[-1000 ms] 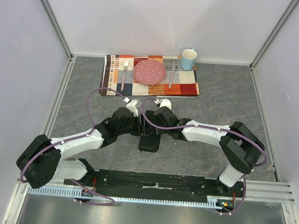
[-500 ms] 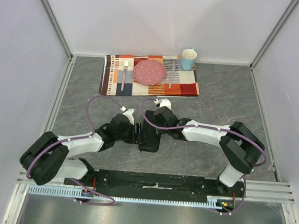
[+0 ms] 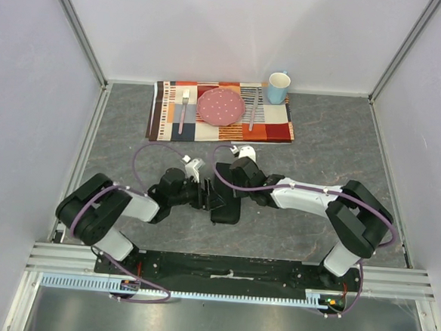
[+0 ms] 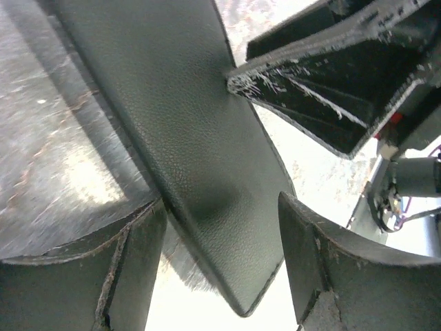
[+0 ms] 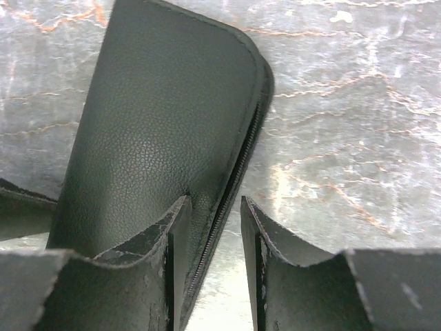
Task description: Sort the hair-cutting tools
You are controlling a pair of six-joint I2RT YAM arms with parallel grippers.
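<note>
Top external | placemat (image 3: 272,130), plate (image 3: 221,106), cup (image 3: 278,87) | far edge

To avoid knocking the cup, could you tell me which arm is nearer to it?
Right. The right arm reaches in on the cup's near side, wrist just short of the placemat; the left arm sits farther left.

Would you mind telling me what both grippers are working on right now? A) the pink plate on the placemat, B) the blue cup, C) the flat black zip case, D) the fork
C: both wrist views show the fingers straddling the black zip case, and from above the left gripper and right gripper meet over it mid-table, just in front of the placemat.
</note>
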